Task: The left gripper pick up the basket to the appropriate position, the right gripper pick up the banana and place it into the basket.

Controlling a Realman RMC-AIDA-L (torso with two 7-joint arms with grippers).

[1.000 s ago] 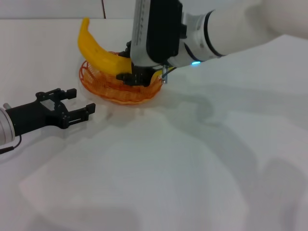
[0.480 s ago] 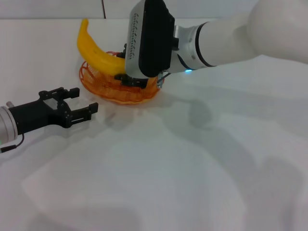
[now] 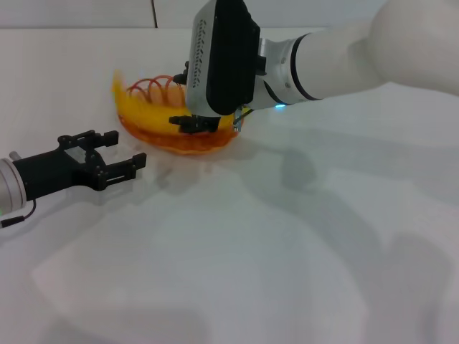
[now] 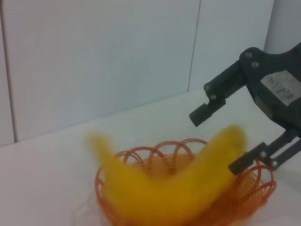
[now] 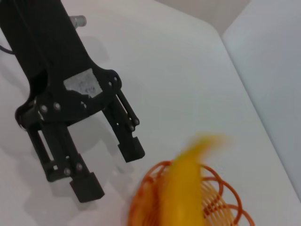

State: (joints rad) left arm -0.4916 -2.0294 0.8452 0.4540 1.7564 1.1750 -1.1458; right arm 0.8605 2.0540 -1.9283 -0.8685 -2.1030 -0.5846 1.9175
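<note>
The white table (image 3: 287, 272) carries the orange basket (image 3: 154, 140), over whose near-right rim the right gripper (image 3: 192, 123) hangs with fingers spread and nothing between them. The left gripper (image 3: 120, 154) rests just beside the basket, released and apart from it. The blurred banana (image 3: 140, 111) lies curved inside the basket.

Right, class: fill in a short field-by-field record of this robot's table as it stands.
banana: bright yellow curved banana, blurred, in the basket, free of both grippers
basket: small oval orange woven-wire basket on the white table
right gripper: open, over the basket
left gripper: open, empty, on the table beside the basket
</note>
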